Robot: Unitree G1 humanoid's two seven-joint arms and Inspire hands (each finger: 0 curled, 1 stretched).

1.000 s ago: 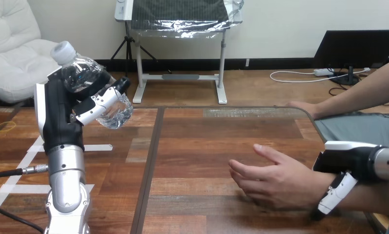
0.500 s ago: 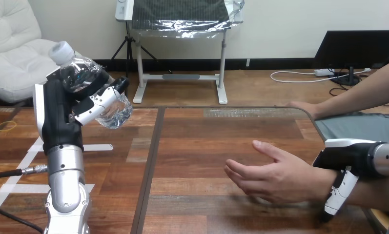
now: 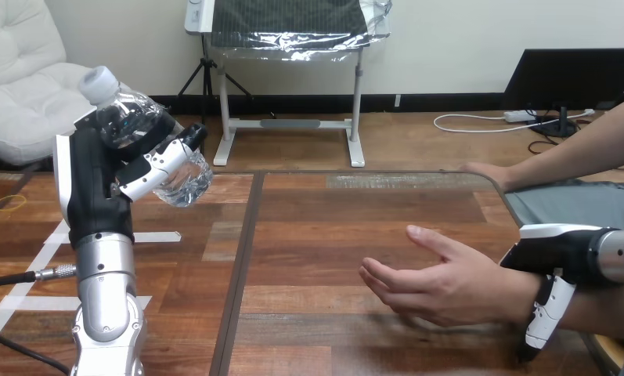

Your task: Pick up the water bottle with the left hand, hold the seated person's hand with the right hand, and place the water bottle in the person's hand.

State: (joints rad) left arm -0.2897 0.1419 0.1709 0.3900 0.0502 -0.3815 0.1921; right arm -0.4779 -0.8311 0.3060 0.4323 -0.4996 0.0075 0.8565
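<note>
Water bottle point(image 3: 128, 117) was held off the table point(image 3: 316, 227), above its left part, in the robot's left hand point(image 3: 93, 184). It was clear and tilted, with its white cap point(image 3: 99, 81) pointing up and to the left and its base lower, toward the right. The left forearm rose nearly upright from the view's bottom edge. The black palm faced right, and its fingers point(image 3: 156, 168) were curled round the bottle's middle, gripping it.

At the view's right, the robot's right hand point(image 3: 559, 251) came in from the side edge and lay across the person's wrist. Its black palm sat on top, and a white finger point(image 3: 545, 313) hooked down over the wrist's near side, but that hand was half open over the wrist.

The person's near hand point(image 3: 449, 286) reached left over the table's right part. Its palm was open, the fingers loosely stretched toward the bottle, and it held nothing. Bottle and open palm were well apart. The person's far hand point(image 3: 481, 169) rested flat at the table's far right corner.
</note>
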